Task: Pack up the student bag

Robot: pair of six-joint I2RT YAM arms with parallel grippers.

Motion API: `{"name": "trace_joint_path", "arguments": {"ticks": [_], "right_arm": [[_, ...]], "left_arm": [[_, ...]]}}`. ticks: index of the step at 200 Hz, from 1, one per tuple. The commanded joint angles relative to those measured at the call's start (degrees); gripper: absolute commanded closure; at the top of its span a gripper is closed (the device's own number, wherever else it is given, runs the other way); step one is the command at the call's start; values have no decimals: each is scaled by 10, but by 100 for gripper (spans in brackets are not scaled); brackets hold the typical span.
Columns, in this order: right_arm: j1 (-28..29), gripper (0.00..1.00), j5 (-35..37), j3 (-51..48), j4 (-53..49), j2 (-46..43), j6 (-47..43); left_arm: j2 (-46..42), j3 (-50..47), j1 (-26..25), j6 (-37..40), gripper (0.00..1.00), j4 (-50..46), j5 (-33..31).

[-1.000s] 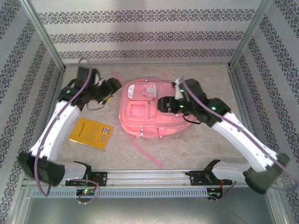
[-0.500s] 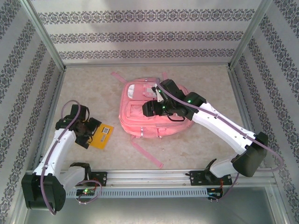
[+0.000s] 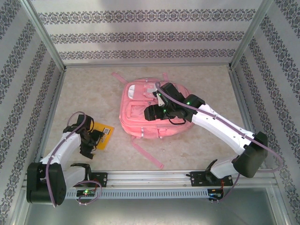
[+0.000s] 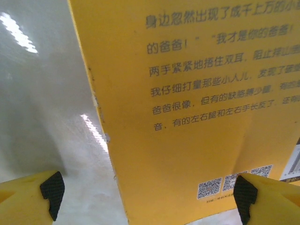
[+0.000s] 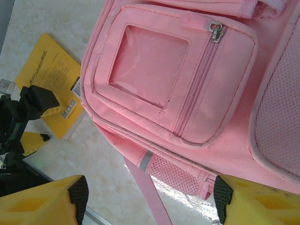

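Where the student bag (image 3: pixel 133 119) lies flat and face up at the middle of the surface (image 3: pixel 211 84), we record its clear window pocket (image 5: pixel 147 63) uppermost, with a zip beside it whose pull (image 5: pixel 215 29) sits at one end. One pink strap (image 3: pixel 149 153) trails loose from the bag's near edge toward the arm bases. We find the right gripper (image 3: pixel 152 112) over the front pockets, its jaws spread wide with nothing between them; from the wrist view (image 5: pixel 151 194) we cannot tell whether it touches the fabric. Left of the bag and apart from it, a yellow book (image 3: pixel 106 132) lies flat on the surface, printed cover up. The left gripper (image 3: pixel 89 140) is at the book's near end, jaws wide and unclamped (image 4: pixel 149 194): one finger (image 4: pixel 51 192) is over bare surface, the other is over the cover by the printed codes, and the book's long edge runs between them.
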Motion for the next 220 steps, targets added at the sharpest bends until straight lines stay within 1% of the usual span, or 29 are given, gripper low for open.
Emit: {"name": "trace_joint_path", "arguments": {"ticks": [1,34,61,83,110,117,128,142,156,176,189,206,220], "right_arm": [[-6,29,-3,12,-13,10,-3],[-6,31,2,18,-9,22,1],[-5,32,-3,27,-2,33,5],[-2,32,-27,46,5,53,1],[15,33,-77,92,9,103,-2],[24,33,-85,111,6,123,-4],[36,33,-99,144,1,152,-7],[51,35,-113,187,-4,196,-9],[64,38,-119,232,-14,238,-10],[78,44,-138,299,-29,298,-6],[87,45,-155,342,-34,342,1],[97,47,-164,400,-52,401,7],[105,47,-160,454,-74,450,2]], "left_arm": [[7,0,0,-6,9,13,14],[25,1,-18,4,13,-20,14],[40,-34,-50,-14,16,-6,42],[38,-49,-102,-36,19,4,44],[45,-32,-190,-60,22,15,43],[47,-20,-206,-60,23,8,42],[40,12,-222,-52,23,-37,21],[0,56,-223,-36,21,-107,-25],[-61,86,-211,-30,21,-157,-69],[-141,93,-163,-50,25,-215,-84],[-184,92,-132,-68,27,-256,-97],[-222,95,-113,-97,27,-294,-125],[-232,105,-111,-115,26,-313,-145]]}}
